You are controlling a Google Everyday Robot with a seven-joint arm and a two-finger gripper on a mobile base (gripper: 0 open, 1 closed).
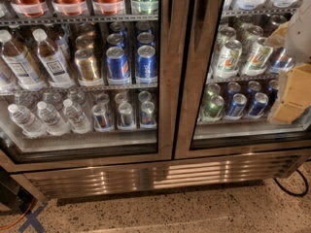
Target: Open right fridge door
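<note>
1. Camera view: the right fridge door (190,106) fills the right half of the picture. It is a glass pane in a wide brushed-steel frame. Its left upright stands just beside the matching upright of the left fridge door (166,81), with a dark strip between them that widens toward the top.
2. The hand (290,100) shows at the right edge of the picture as a tan, blocky shape with a pale grey part above it. It is in front of the right door's glass, level with the two can shelves. Whether it is apart or together, I cannot tell, and contact with the glass cannot be judged.
3. Behind the right door's glass, green-and-white cans (228,57) stand on the upper visible shelf. Blue cans (236,106) stand on the shelf below, with a green one at their left.
4. Behind the left door, blue Pepsi cans (146,64) stand near its right edge, with a gold can (87,64) to their left. Clear water bottles (48,118) stand on the shelf below, toward the left edge.
5. A steel louvred grille (160,176) runs under both doors, above the speckled floor (194,212). A black cable (296,188) loops on the floor at the lower right corner.
</note>
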